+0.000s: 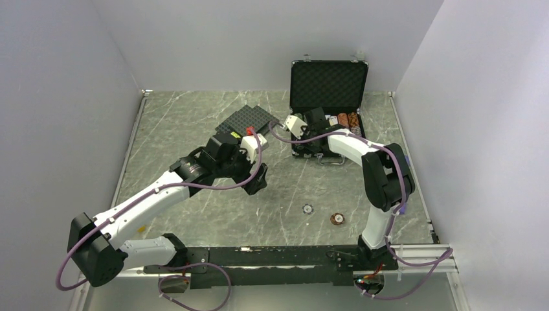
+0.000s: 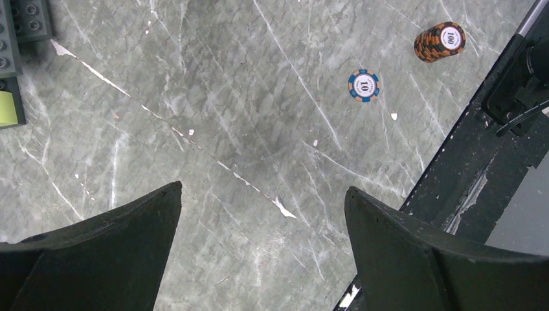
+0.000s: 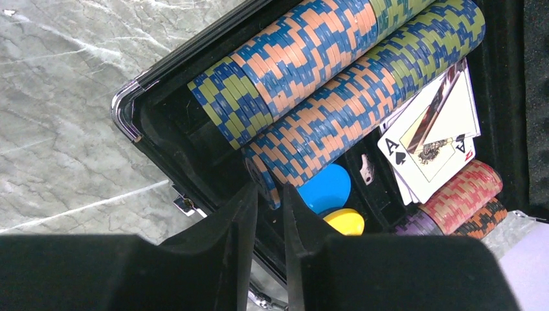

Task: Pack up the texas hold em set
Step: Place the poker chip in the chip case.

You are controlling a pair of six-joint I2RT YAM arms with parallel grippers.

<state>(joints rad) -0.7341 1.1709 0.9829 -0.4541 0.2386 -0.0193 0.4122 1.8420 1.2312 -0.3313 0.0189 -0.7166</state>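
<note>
Briefcase [image 1: 328, 83]: open, upper right; chip rows [image 3: 324, 110] and cards [image 3: 430, 136] inside. Blue chip [image 1: 308, 209], orange stack [image 1: 336, 219]: loose on counter [image 1: 259, 220], lower centre. Left end effector [image 2: 262, 189]: spread wide. Right end effector [image 3: 268, 191]: slightly apart, seemingly at row end.

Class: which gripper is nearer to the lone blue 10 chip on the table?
Left. The left gripper hovers open a little short of the blue 10 chip; the right gripper is farther off, at the briefcase.

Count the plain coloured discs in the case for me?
2: the blue disc beside the chip row's end, the yellow disc just below it. More may be hidden.
</note>
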